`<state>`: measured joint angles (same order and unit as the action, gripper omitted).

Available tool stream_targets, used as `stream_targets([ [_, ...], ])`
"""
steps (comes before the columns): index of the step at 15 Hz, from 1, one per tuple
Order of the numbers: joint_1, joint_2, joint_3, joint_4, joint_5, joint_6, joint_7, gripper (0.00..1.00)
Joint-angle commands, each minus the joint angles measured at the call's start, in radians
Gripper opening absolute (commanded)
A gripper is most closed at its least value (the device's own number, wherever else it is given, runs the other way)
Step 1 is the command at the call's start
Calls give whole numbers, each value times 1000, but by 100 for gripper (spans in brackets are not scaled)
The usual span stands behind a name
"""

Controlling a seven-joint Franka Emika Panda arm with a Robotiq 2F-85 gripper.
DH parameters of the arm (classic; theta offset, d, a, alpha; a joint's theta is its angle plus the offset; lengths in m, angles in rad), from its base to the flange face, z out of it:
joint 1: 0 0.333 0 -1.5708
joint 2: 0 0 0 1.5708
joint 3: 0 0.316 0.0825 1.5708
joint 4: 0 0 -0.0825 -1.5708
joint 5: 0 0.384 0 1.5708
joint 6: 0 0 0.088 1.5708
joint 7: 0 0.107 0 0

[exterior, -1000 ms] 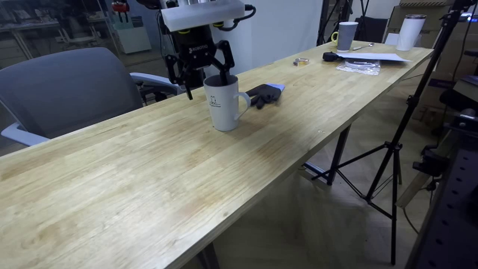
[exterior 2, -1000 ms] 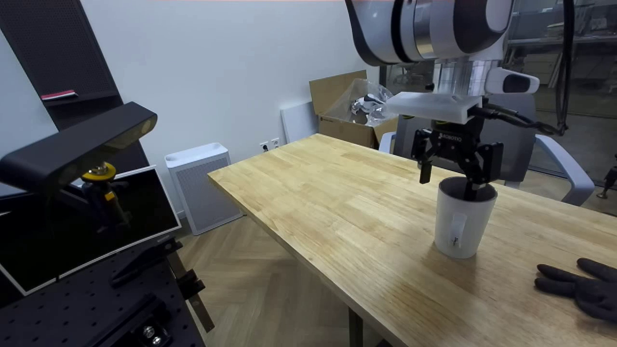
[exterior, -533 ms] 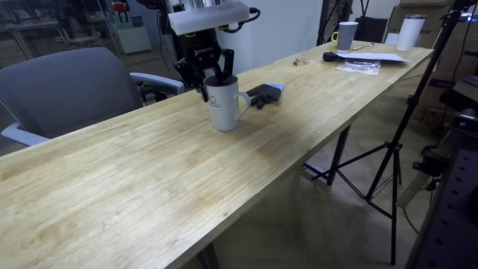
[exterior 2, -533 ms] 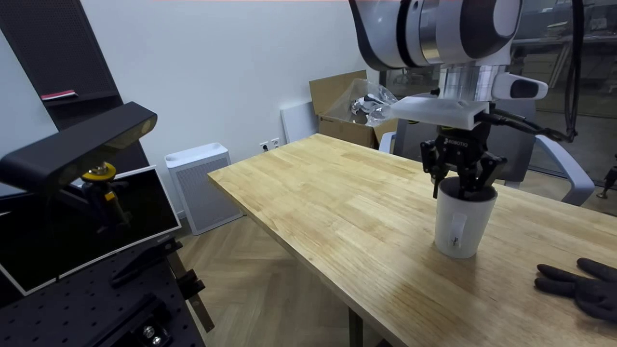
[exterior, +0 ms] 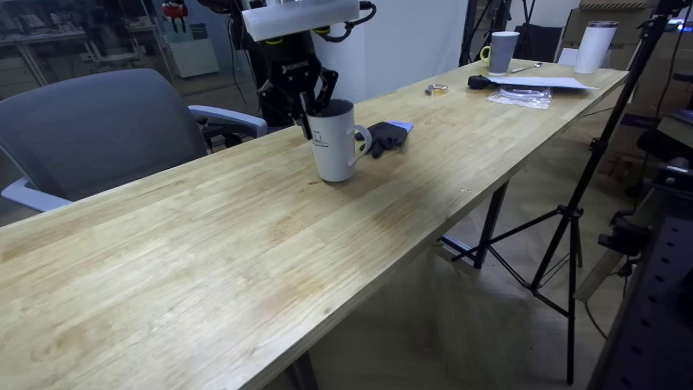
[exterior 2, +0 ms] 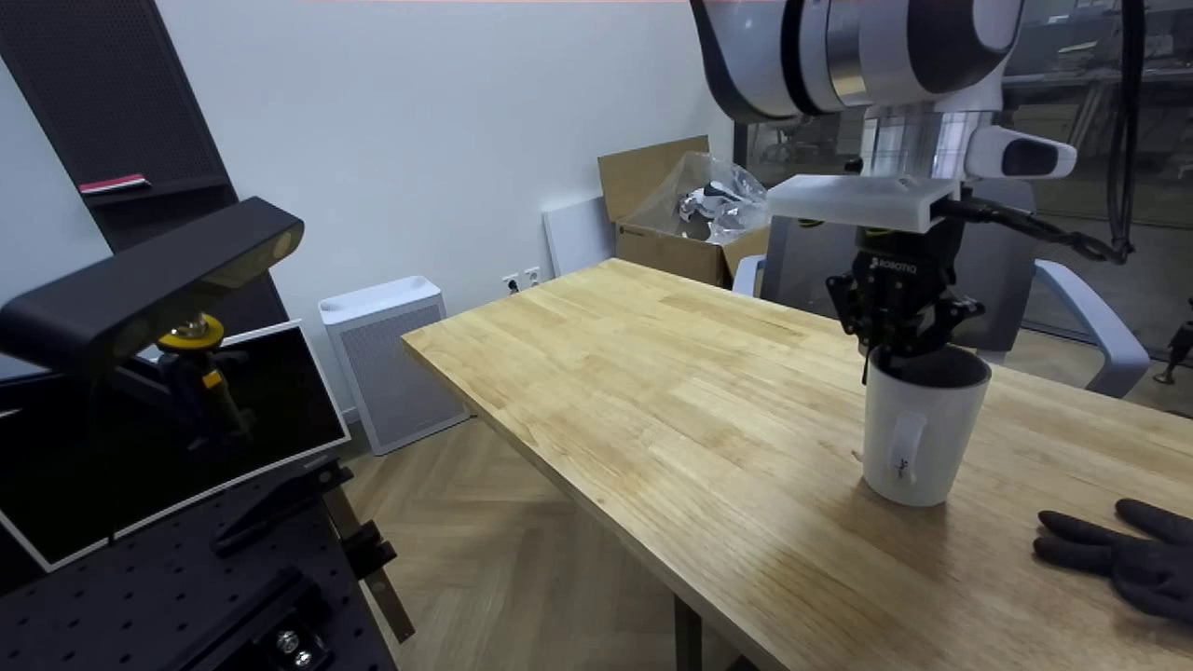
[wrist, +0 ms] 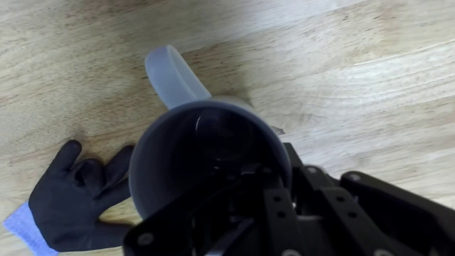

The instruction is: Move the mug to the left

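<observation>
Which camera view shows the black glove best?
The wrist view: the glove shows large, from above, with its blue cuff, though the mug hides part of it. In an exterior view the picture's right edge cuts off the glove, cuff included; in an exterior view the glove is small, partly behind the mug's handle.

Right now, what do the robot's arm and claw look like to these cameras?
The arm is white and grey, rounded, with dark sections. Below a flat whitish block, the claw is black, jointed, marked with white ROBOTIQ lettering. Dark cables loop alongside.
</observation>
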<state>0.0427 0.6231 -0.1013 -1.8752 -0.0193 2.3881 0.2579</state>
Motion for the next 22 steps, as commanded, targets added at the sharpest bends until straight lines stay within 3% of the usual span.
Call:
stream_targets([
  [1, 20, -13, -20, 56, -16, -73, 56, 2],
  [9, 30, -59, -14, 93, -19, -101, 79, 2],
  [22, 122, -47, 60, 104, -16, -92, 55, 2],
])
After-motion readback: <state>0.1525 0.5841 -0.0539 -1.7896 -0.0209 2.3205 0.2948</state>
